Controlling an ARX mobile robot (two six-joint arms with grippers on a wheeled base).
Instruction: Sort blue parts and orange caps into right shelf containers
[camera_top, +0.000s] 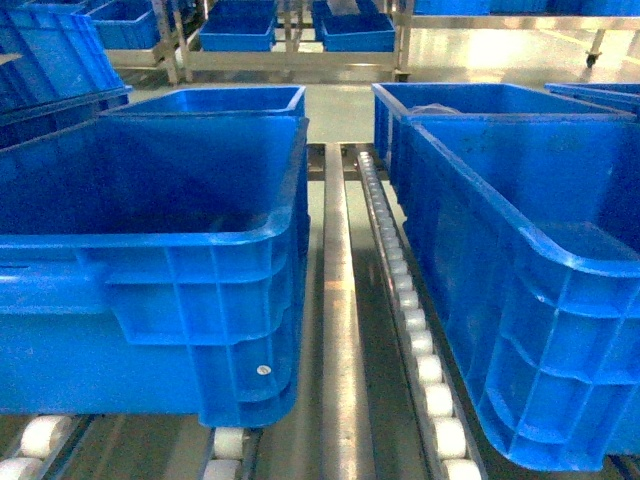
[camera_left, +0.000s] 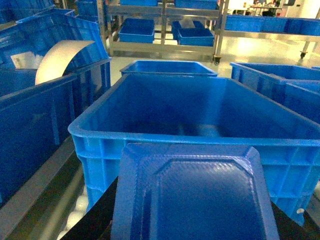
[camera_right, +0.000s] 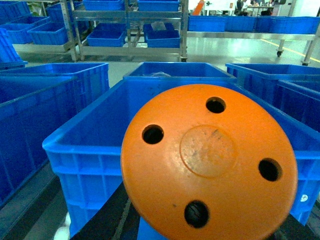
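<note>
A flat rectangular blue part (camera_left: 195, 195) with a raised rim fills the bottom of the left wrist view, and my left gripper is shut on it. Only its dark fingers (camera_left: 97, 217) show at the sides. The part hangs just in front of a large blue crate (camera_left: 100, 135). A round orange cap (camera_right: 207, 165) with several holes fills the right wrist view, with my right gripper shut on it and dark fingers (camera_right: 102, 212) showing beneath. It hovers before another blue crate (camera_right: 75, 145). The head view shows two big crates, left (camera_top: 150, 250) and right (camera_top: 520, 230), and no gripper.
A white roller track (camera_top: 415, 330) and a metal rail (camera_top: 340, 330) run between the two crates. More blue crates stand behind them (camera_top: 215, 100). Metal racks with blue bins (camera_top: 240, 30) line the back. A curved white sheet (camera_left: 60, 57) sits in a crate at the far left.
</note>
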